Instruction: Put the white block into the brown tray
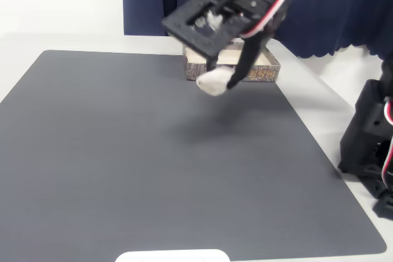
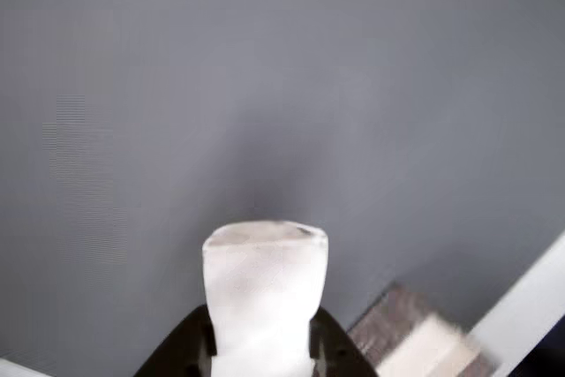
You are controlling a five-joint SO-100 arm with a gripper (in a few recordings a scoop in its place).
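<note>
The white block hangs above the grey mat, pinched between the black fingers of my gripper, which is shut on it. In the wrist view the white block sticks up from between the dark fingertips, with the mat far below. The brown tray stands at the mat's far edge, just behind the block and partly hidden by the gripper. A corner of the brown tray with its cream inside shows at the wrist view's lower right.
A large grey mat covers the white table. A wide flat white slab lies at the mat's near edge. The arm's black base stands at the right. A dark blue curtain hangs behind.
</note>
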